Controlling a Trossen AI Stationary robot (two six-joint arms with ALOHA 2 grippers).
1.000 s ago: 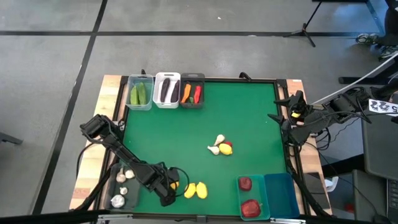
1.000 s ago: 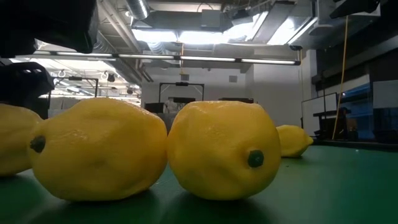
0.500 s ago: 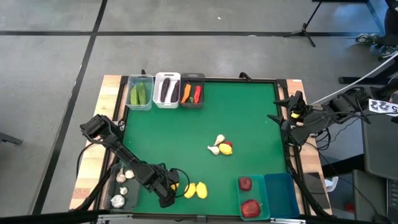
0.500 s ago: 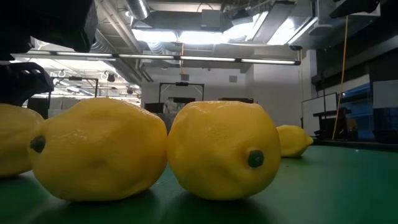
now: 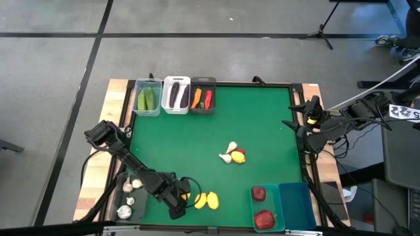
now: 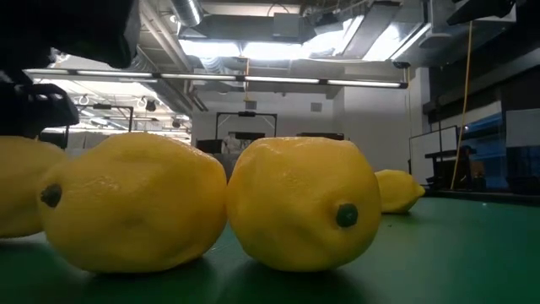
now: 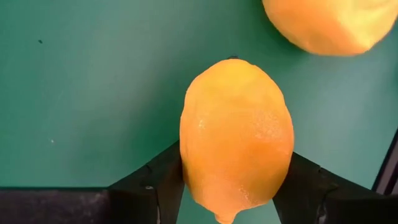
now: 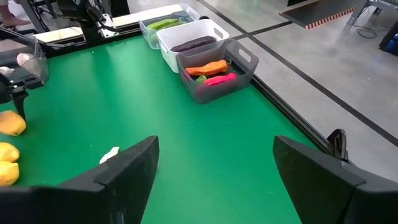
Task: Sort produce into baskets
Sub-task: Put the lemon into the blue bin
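Observation:
My left gripper [image 5: 180, 198] stands at the table's near edge, pointing steeply down, shut on a yellow lemon [image 7: 236, 137]. Two more lemons [image 5: 202, 200] [image 5: 213, 200] lie just to its right on the green mat. In the low view these two [image 6: 135, 203] [image 6: 304, 203] fill the front, and the held lemon [image 6: 21, 186] is at the left. Garlic bulbs [image 5: 229, 152] and another lemon [image 5: 239, 156] lie mid-table. My right gripper [image 8: 211, 168] waits open, raised at the table's right edge [image 5: 308, 124]. My left gripper pinches the lemon between its two fingers [image 7: 155, 186], one on each long side [image 7: 189, 168], nearer the end by the gripper. The fingers come from above, slanting steeply down, and lie across the lemon. The lemon lies on its side on the green mat.
At the far left stand a clear bin [image 5: 148, 97] with cucumbers, a white bin [image 5: 176, 95] with eggplants and a dark grey bin [image 5: 203, 96] with a carrot and a chili. Two teal bins [image 5: 264, 208] [image 5: 295, 204] stand near right, one holding red fruits. A dark bin [image 5: 130, 196] with garlic stands near left.
My left gripper's fingers have drawn in onto the leftmost lemon; in the low view the lemon has shifted a little on the mat. The hand has stayed in place.

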